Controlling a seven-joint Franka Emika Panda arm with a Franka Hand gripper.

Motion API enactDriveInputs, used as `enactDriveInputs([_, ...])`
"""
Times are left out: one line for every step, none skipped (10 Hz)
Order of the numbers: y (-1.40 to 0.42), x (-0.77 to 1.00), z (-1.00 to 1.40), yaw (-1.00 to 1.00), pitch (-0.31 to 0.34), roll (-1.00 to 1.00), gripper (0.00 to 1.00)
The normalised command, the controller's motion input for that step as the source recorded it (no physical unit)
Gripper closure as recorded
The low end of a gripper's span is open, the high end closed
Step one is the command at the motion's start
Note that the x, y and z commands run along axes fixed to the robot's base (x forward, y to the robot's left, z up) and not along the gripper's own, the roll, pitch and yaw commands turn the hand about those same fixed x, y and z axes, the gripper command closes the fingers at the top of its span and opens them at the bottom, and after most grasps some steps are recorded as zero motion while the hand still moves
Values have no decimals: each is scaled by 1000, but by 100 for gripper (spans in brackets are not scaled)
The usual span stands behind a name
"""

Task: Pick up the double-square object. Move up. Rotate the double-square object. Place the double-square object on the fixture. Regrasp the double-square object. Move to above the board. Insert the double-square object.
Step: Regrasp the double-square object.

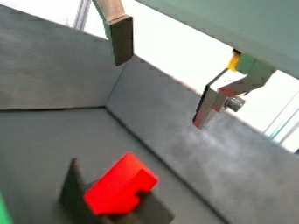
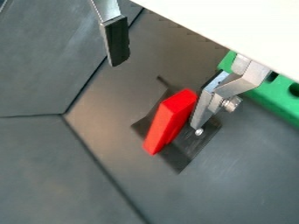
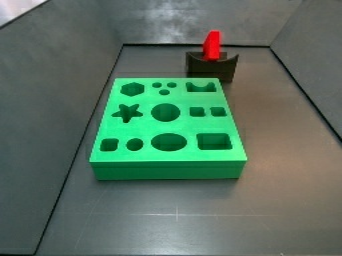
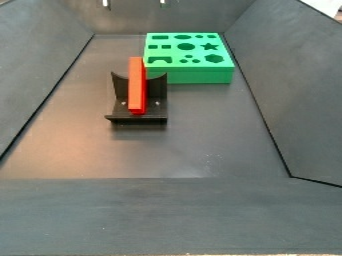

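- Dark grey floor, sloped walls around; green board lying flat.
- Double-square object propped in fixture, near board, at its 7 o'clock in a side view.
- Gripper above it, jaws wide apart, empty.
- Regrasp: probably descend centred, pads square to long flanks.
- Long axis tilted, upper end up.

Wrist views look down past gripper, side views face opposite ends
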Motion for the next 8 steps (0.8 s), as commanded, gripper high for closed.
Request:
enactDriveInputs([-38,96,-13,102,148,1000,0])
enactDriveInputs([-38,96,-18,135,163,883,0])
enactDriveInputs([-43,96,-14,150,150,693,0])
enactDriveInputs([-44,100,-16,171,128,442,0])
enactDriveInputs([-28,91,-7,179,95,274,0])
enactDriveInputs([-32,81,-6,182,62,211,0])
enactDriveInputs([74,33,-1000,94,24,210,0])
enactDriveInputs([74,38,-1000,83,-4,196,0])
